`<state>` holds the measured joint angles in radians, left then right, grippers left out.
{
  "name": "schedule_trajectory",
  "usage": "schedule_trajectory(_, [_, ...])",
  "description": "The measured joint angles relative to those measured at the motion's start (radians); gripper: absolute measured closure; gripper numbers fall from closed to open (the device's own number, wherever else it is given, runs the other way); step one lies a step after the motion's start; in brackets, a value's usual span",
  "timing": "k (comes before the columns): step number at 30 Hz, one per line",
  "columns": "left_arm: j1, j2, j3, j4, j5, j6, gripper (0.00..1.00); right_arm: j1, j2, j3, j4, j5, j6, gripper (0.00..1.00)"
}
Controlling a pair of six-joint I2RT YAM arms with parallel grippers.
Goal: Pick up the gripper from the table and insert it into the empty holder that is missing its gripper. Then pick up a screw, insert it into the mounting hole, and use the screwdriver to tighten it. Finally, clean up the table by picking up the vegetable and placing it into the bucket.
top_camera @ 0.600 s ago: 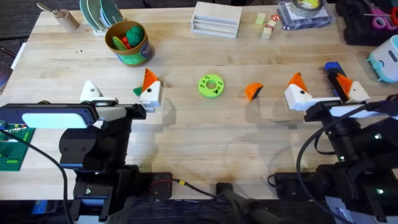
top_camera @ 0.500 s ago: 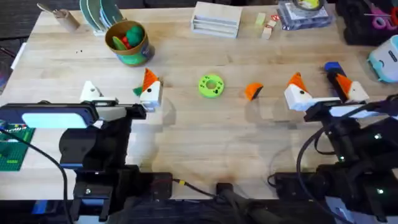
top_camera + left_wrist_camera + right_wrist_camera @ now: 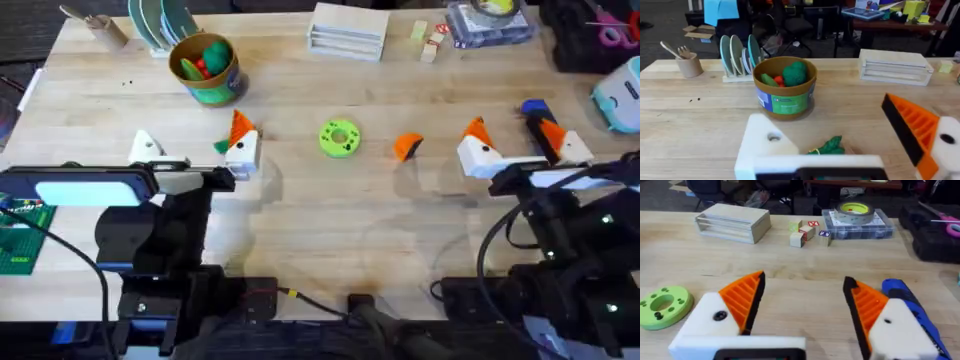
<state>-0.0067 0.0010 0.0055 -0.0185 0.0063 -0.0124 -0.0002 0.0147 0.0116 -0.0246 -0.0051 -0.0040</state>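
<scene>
2 grippers are mine, and both stand with fingers wide apart, holding nothing. My left gripper (image 3: 192, 142) hangs near the bucket (image 3: 205, 68), and my right gripper (image 3: 516, 138) sits just beside the screwdriver (image 3: 535, 110).

The gripper (image 3: 407, 146), the loose orange wedge, lies on the table (image 3: 330, 220) between the green disc (image 3: 340, 138) and my right fingers, apart from both.

The holder (image 3: 147, 146) looks to be the bare white finger on my left side, with no orange pad; its partner carries 1.

I judge the wedge light and stiff, unlikely to deform, but small enough to skid or twist out of a pinch. I would take it across its 2 flat sides, low and square.

The vegetable (image 3: 827, 146) lies between my left fingers, near the bucket.
</scene>
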Motion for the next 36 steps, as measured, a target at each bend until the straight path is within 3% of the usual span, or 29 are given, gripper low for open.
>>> schedule_trajectory(5, [0.000,0.000,0.003,-0.018,0.000,0.000,0.008,0.000,0.000,0.014,-0.027,-0.011,0.008,0.010])
schedule_trajectory(12, [0.000,0.065,0.139,-0.229,0.000,0.000,0.007,0.000,0.044,0.162,-0.243,-0.026,0.012,0.010])
schedule_trajectory(18, [0.000,0.291,0.359,-0.314,0.016,0.060,0.008,0.000,0.251,0.400,-0.387,-0.025,0.012,0.010])
schedule_trajectory(24, [0.000,0.587,0.653,-0.565,0.042,0.172,0.009,0.000,0.513,0.659,-0.563,-0.025,0.013,0.010])
schedule_trajectory(28, [0.000,0.765,0.821,-0.705,0.050,0.200,0.008,0.000,0.670,0.837,-0.676,-0.025,0.012,0.010])
schedule_trajectory(31, [0.000,0.878,0.887,-0.730,0.050,0.213,0.008,0.000,0.756,0.922,-0.705,-0.025,0.013,0.010])
schedule_trajectory(36, [0.000,1.018,0.896,-0.754,0.050,0.219,0.009,0.000,0.822,0.941,-0.717,-0.025,0.013,0.010])
